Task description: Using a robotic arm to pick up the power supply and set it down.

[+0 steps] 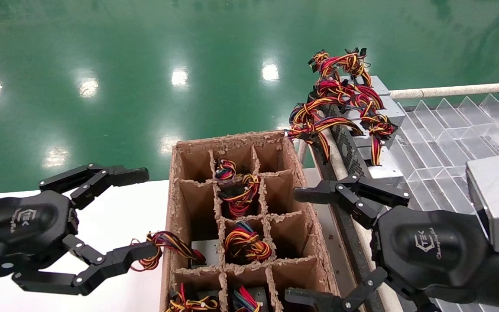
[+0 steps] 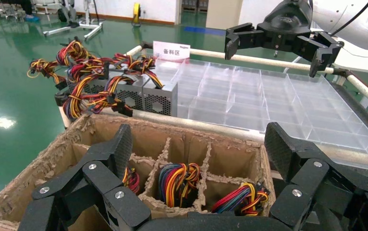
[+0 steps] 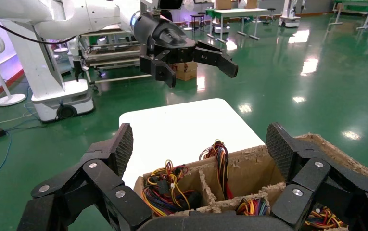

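The power supply shows only as a red, yellow and black wire bundle (image 1: 237, 190) in a middle cell of the torn cardboard box (image 1: 301, 182); its metal body is hidden. In the left wrist view this bundle (image 2: 132, 181) sits partly behind a finger. The robotic arm, my right gripper (image 1: 295, 245), hovers open over the box's right wall with nothing between its fingers. A grey wrist block (image 1: 498, 199) sits behind it. My left gripper (image 1: 144, 213) hangs open beside the box's left wall, holding nothing.
Several silver power supplies (image 1: 362, 143) with tangled wires stand in a row beside the clear divided tray (image 1: 444, 130) at right. Bundles with blue wires (image 1: 246, 242) fill nearer cells. One bundle (image 1: 163, 242) spills over the box's left wall onto the white table (image 1: 115, 216).
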You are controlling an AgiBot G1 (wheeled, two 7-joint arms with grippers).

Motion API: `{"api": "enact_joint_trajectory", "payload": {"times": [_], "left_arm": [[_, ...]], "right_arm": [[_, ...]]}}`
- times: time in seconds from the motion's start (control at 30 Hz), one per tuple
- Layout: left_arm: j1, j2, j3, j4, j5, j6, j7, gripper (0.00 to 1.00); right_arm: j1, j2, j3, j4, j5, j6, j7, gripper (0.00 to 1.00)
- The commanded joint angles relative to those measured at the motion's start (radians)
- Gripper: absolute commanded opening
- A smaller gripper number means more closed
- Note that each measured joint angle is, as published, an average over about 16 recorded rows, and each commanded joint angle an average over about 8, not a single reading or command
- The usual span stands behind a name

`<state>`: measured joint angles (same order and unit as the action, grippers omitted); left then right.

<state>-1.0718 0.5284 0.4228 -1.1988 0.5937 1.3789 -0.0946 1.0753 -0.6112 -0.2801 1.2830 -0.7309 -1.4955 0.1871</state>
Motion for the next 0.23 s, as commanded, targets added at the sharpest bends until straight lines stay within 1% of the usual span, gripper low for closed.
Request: {"api": "enact_joint_trajectory", "payload": {"times": [0.03,0.23], "left_arm": [[0.000,0.000,0.000,0.000,0.000,0.000,0.000,1.00],[0.000,0.000,0.000,0.000,0.000,0.000,0.000,1.00]], "right_arm": [[0.000,0.000,0.000,0.000,0.000,0.000,0.000,1.00],[0.000,0.000,0.000,0.000,0.000,0.000,0.000,1.00]]}}
